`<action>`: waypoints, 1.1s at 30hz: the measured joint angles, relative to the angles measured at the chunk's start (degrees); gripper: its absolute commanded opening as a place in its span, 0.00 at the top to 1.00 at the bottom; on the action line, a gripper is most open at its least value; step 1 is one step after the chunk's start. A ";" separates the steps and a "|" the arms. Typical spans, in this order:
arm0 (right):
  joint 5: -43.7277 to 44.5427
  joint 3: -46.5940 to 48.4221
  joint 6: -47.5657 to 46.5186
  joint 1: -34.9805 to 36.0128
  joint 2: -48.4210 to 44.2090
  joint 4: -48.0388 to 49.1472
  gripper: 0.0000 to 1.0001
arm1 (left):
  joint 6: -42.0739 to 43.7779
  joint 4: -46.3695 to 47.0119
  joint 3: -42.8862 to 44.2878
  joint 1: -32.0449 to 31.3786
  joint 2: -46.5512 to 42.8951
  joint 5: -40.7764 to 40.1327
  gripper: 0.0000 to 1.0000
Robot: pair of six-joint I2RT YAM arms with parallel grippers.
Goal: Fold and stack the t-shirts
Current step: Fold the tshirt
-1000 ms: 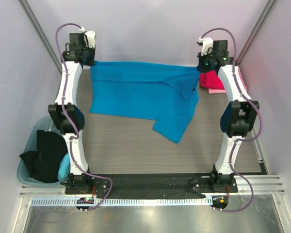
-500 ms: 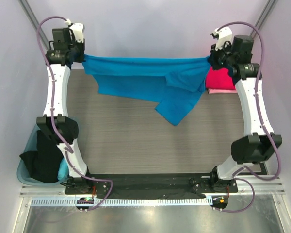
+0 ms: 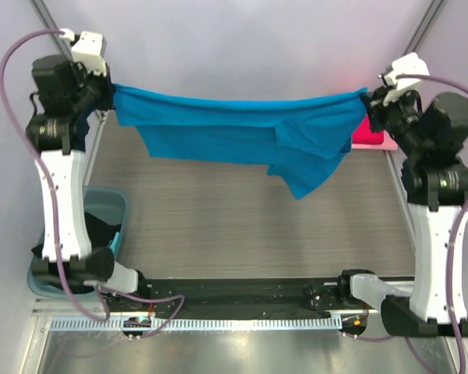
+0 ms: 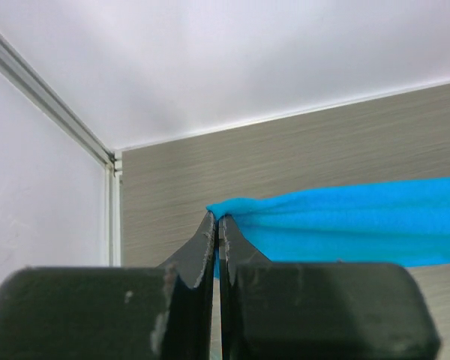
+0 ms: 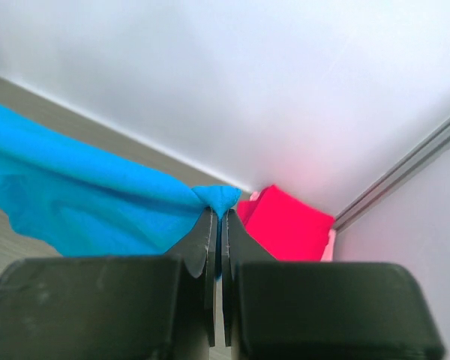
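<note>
Top external: over the worktop [image 3: 234, 234], strung between both jaws, blue shirt [image 3: 234, 125], drooping lowest toward the right jaws. Clenched at its left corner in the left jaws, at its right corner in the right jaws. Well below the left jaws, tub [image 3: 114, 204] holding black shirt [image 3: 103, 228]. Just behind the right jaws, crimson shirt [image 3: 373, 137].

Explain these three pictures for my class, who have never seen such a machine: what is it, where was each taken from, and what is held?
Two robot arms stand at a table's near edge. The wide picture looks down from above; the other two come from wrist cameras. The left pincer and right pincer are each shut on an end of a blue t-shirt, stretched between them. A crimson shirt lies far right; a teal tub near left holds black cloth.
</note>
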 measured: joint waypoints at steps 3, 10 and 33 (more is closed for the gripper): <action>0.02 0.50 -0.24 0.00 -4.66 -1.11 0.99 | 0.31 1.49 -6.99 0.04 -9.07 0.42 1.00; -0.72 4.66 -2.16 -0.09 -14.49 -9.22 0.99 | 1.20 4.48 -18.47 0.13 -27.06 0.39 1.00; -3.96 -11.52 -2.97 -0.09 -10.47 -6.67 0.99 | 6.23 2.12 -34.99 0.31 -22.03 1.40 1.00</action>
